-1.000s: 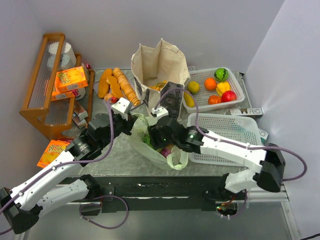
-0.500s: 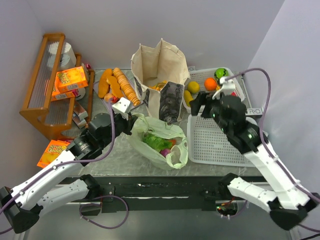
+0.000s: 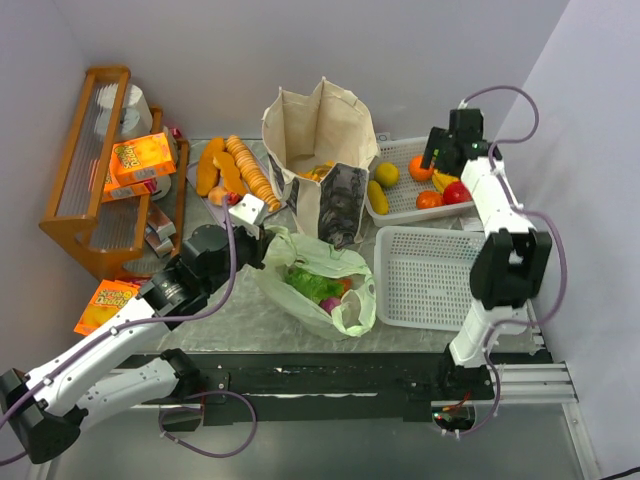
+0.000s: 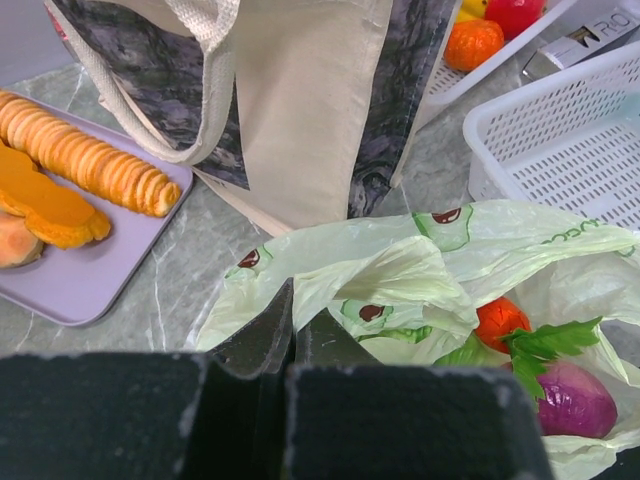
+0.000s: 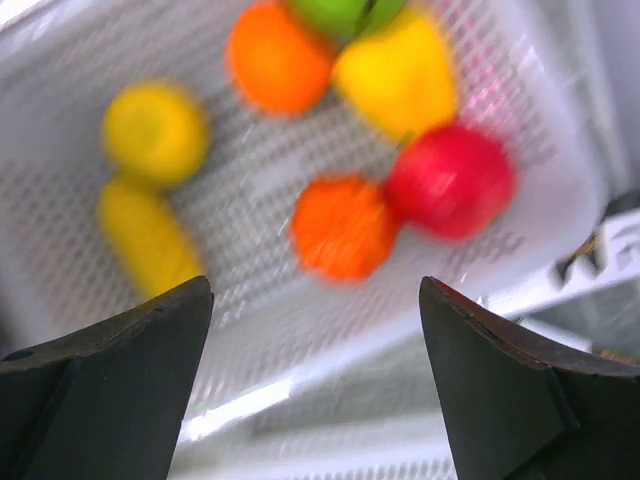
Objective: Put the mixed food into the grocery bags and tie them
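The pale-green plastic bag [image 3: 330, 285] lies open at the table's middle, holding leafy greens [image 3: 312, 283], an orange-red piece [image 4: 500, 320] and a purple bulb [image 4: 575, 395]. My left gripper [image 3: 263, 237] is at the bag's left rim, with its jaws [image 4: 292, 315] shut on the thin plastic [image 4: 420, 270]. The beige canvas tote [image 3: 315, 130] stands upright behind it. My right gripper [image 3: 440, 155] hovers open [image 5: 315, 290] over the far white basket [image 3: 400, 195], holding nothing. Below it lie an orange fruit [image 5: 345, 225], a red one [image 5: 450, 180] and yellow ones [image 5: 400, 70]. The right wrist view is motion-blurred.
An empty white mesh basket [image 3: 440, 280] sits at the right, beside the green bag. A lilac tray with bread loaves [image 3: 235, 170] is left of the tote. A wooden rack [image 3: 90, 170] holds an orange box [image 3: 140, 158], and another box [image 3: 100, 305] lies at the left edge.
My right arm has swung from the green bag up to the far fruit basket, and its jaws have opened wide. The left gripper has stayed at the bag's rim.
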